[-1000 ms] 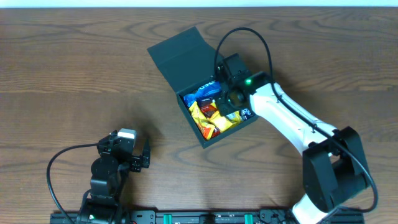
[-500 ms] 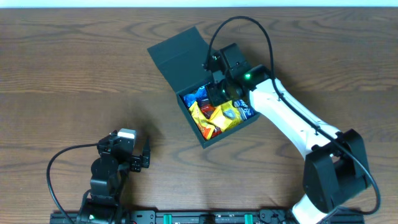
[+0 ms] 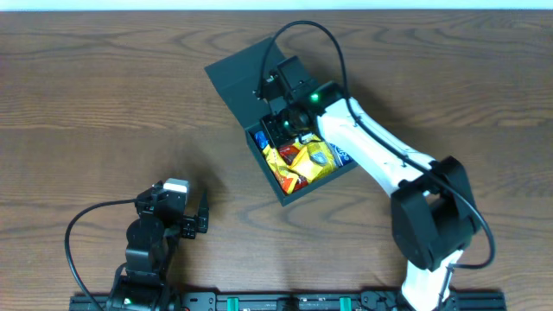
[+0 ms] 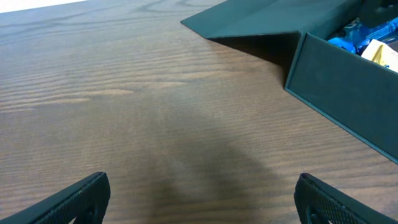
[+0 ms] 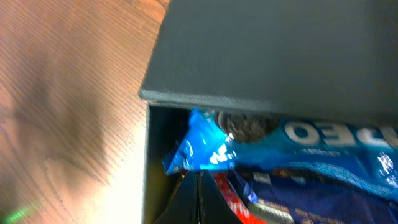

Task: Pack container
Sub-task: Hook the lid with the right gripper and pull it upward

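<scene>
Overhead view first: the container (image 3: 244, 82) is sitting on the wooden tabletop (image 3: 104, 86) a little right of centre, turned at an angle, with its flap lid lying open toward the far-left side. Bright snack packets are filling the box, with yellow ones (image 3: 289, 168) piled toward the near side and blue ones behind them.

The right arm is reaching in from the near-right corner, and its end effector (image 3: 278, 130) is hanging over the far-left corner of the box, right by the lid hinge. Its fingers are pressed together with nothing between them. From the right wrist view, that closed tip (image 5: 199, 193) is pointing down into the corner, just below a blue packet (image 5: 298, 146) with white lettering, with a red packet (image 5: 233, 196) showing beside it and the dark lid (image 5: 280, 56) filling the top of the view.

The left end effector (image 3: 200, 220) is resting near the front-left of the tabletop, well apart from the box. Its fingers are spread wide and holding nothing. Its wrist view is looking across bare wood grain at the container's side wall (image 4: 348, 93).
</scene>
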Tool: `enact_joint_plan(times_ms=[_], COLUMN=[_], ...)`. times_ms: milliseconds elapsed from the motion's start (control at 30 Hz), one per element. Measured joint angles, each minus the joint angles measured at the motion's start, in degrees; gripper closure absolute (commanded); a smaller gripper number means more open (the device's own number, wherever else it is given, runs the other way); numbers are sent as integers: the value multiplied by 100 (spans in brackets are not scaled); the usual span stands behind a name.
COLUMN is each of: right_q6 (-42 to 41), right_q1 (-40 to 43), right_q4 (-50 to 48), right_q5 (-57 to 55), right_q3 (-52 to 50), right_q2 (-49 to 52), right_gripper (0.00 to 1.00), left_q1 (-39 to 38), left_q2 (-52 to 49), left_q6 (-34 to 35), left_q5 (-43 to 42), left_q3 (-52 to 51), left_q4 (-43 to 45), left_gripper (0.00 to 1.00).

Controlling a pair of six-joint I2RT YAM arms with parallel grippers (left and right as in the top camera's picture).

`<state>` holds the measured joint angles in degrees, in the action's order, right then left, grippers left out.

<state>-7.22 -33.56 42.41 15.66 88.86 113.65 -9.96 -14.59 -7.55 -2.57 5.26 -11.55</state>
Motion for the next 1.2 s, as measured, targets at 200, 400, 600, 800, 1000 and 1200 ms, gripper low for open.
enact_joint_plan(times_ms=[200, 400, 600, 800, 1000, 1200], right_q6=[4, -2, -24, -341, -702, -905], right_q1=[-144, -203, -203, -203, -203, -203], right_q4=[-11, -313, -339, -643, -1058, -1067], right_q5=[-13, 7, 61, 111, 203, 280], right_q3=[87, 144, 439, 776, 1207, 1397], right_q2=[127, 339, 750, 1010, 1134, 1329], right_gripper=[99, 99, 99, 99, 99, 99], left_q1=[0, 0, 0, 0, 0, 0], left_q2=[0, -2, 0, 0, 0, 0], left_q6=[-2, -2, -2, -2, 0, -2], left_q5=[0, 0, 0, 0, 0, 0], left_q3=[0, 0, 0, 0, 0, 0], left_q4=[-2, 0, 0, 0, 0, 0], left_gripper=[5, 4, 5, 5, 5, 4])
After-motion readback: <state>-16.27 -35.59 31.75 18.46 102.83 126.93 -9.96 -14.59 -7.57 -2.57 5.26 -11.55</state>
